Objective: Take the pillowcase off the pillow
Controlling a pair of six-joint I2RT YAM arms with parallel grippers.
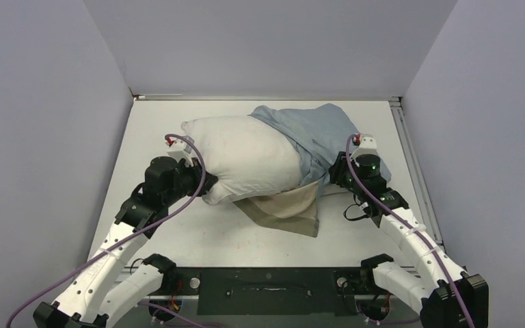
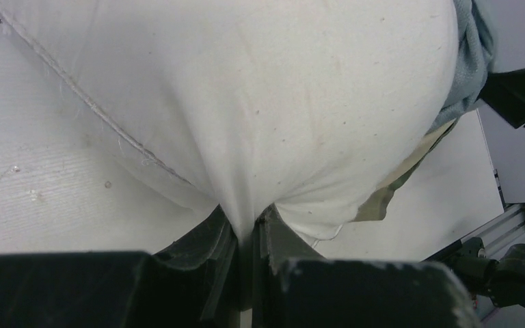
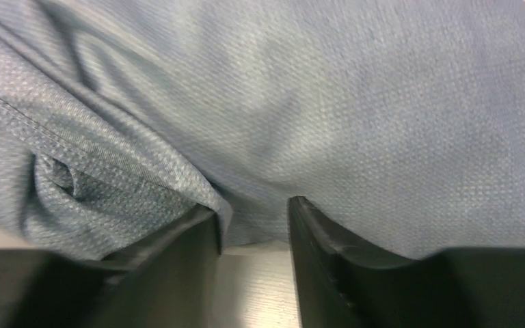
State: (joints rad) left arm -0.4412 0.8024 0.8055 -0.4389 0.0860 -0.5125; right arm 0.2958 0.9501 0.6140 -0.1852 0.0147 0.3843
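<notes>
The off-white pillow (image 1: 246,160) lies across the middle of the table, its left half bare. The dusty-blue pillowcase (image 1: 314,133) covers its right end, and a beige and grey-green part (image 1: 284,208) lies flat under the near edge. My left gripper (image 1: 202,183) is shut on a pinch of the pillow's white fabric (image 2: 280,102) at the near left; the jaws (image 2: 251,229) meet on it. My right gripper (image 1: 329,176) is against the pillowcase's right side. Its fingers (image 3: 253,212) stand apart, with blue cloth (image 3: 348,116) draped over the tips and bare table showing between them.
Grey walls enclose the table on three sides. A metal rail (image 1: 410,157) runs along the table's right edge. The right arm's dark body (image 2: 519,96) shows beyond the pillow in the left wrist view. White tabletop (image 1: 198,232) lies in front of the pillow.
</notes>
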